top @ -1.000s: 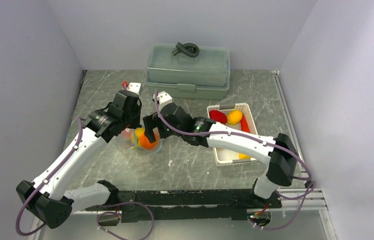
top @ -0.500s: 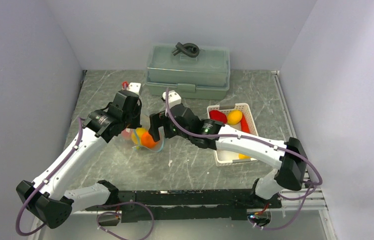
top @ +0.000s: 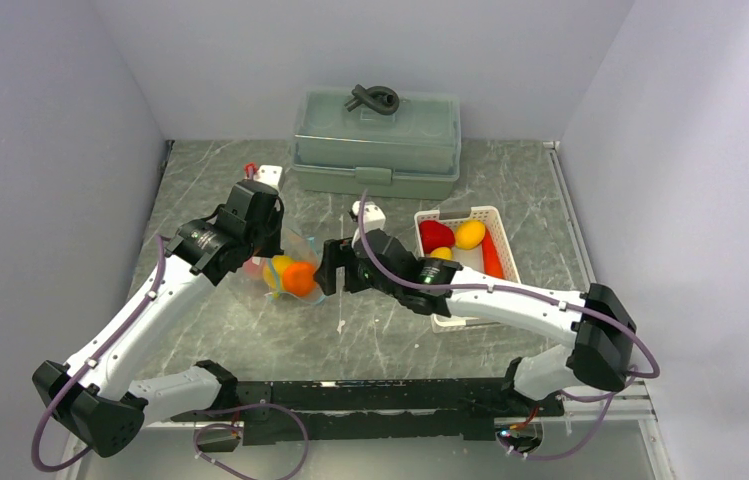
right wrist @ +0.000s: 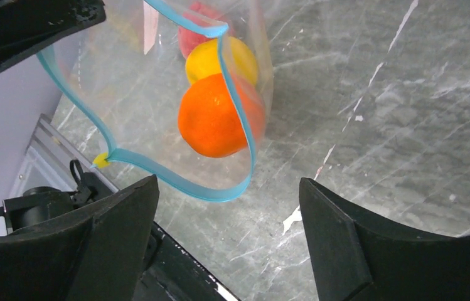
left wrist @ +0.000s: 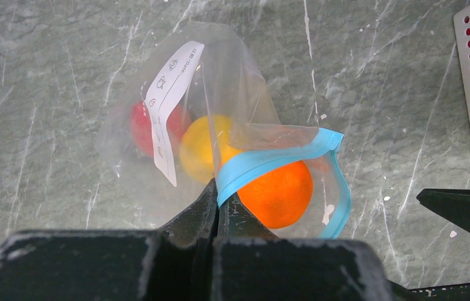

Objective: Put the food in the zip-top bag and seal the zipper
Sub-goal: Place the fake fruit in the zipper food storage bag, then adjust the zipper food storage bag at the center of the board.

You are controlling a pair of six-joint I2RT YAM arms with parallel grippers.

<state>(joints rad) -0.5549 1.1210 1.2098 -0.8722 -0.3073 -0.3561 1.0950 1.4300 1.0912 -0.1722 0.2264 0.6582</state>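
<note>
The clear zip-top bag (left wrist: pixel 219 113) lies on the table with its mouth open. My left gripper (left wrist: pixel 218 188) is shut on its teal-blue zipper strip (left wrist: pixel 263 160), holding the mouth up. Inside the bag are an orange fruit (left wrist: pixel 279 194), a yellow one (left wrist: pixel 197 150) and a red one (left wrist: pixel 141 125). The right wrist view shows the orange fruit (right wrist: pixel 213 116) just inside the mouth and the strip (right wrist: pixel 182 182). My right gripper (right wrist: pixel 229 219) is open and empty, just outside the bag's mouth. More food lies in the white basket (top: pixel 495 215): a red piece (top: pixel 437 235), two yellow pieces and a long orange-red piece.
A grey-green lidded box (top: pixel 377 140) stands at the back of the table. The white basket sits to the right of the bag, under my right arm. Walls close in the table on the left, right and back.
My right gripper has drawn back to the right, out of the bag's mouth, leaving the orange fruit inside. The left gripper has kept its hold on the strip.
</note>
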